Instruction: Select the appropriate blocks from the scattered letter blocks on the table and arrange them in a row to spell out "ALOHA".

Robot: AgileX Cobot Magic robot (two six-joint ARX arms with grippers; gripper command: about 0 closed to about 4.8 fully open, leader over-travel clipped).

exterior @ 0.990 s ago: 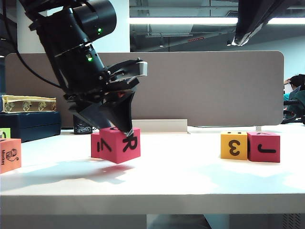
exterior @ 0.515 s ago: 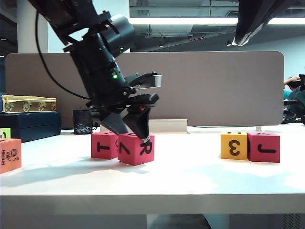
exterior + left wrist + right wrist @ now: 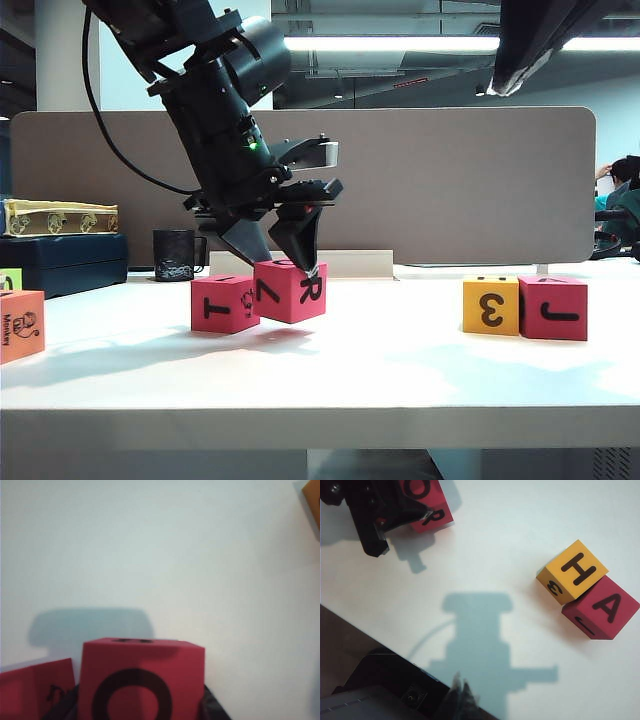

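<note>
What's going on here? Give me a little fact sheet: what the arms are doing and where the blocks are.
Left gripper: shut on the pink O block, tilted just above the table
Right gripper: shut and empty, held above the table
Beside the O block: pink T block, resting on the table
Far right: yellow H block touching pink A block
Left edge: orange block

Grey-brown divider panel point(image 3: 450, 180) behind, ceiling strip lights point(image 3: 390, 44) above, dark mug point(image 3: 175, 255) beside it.
</note>
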